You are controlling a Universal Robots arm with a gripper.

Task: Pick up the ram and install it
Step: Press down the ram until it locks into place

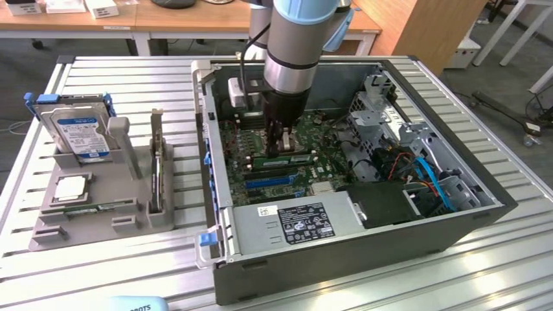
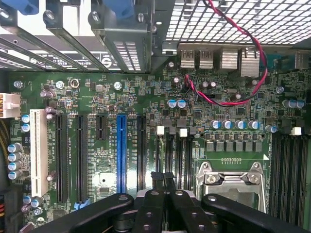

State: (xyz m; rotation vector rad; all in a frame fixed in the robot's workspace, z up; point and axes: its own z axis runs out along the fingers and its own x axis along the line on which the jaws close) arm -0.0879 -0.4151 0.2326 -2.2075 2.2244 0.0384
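Note:
My gripper (image 1: pixel 282 149) reaches down inside the open computer case (image 1: pixel 484 214), over the motherboard (image 2: pixel 146 97). Its black fingertips (image 2: pixel 156 176) are pressed together with nothing visible between them. They hover just above the black memory slots (image 2: pixel 179 160) beside the silver processor socket (image 2: pixel 228 182). A long thin green stick, which I take for the ram (image 1: pixel 90 208), lies flat at the front of the grey holder (image 1: pixel 52 236), far from the gripper at the exterior view's left. A pale green strip (image 1: pixel 298 158) sits by the fingertips; I cannot tell whether it is a seated stick.
The holder also carries a silver hard drive (image 1: pixel 79 133), a square processor chip (image 1: pixel 69 188) and an upright card (image 1: pixel 155 172). Inside the case are a power supply (image 1: pixel 294 223), drive cages (image 1: pixel 380 110) and blue and red cables (image 1: pixel 432 178). Slatted metal table (image 1: pixel 112 272) surrounds everything.

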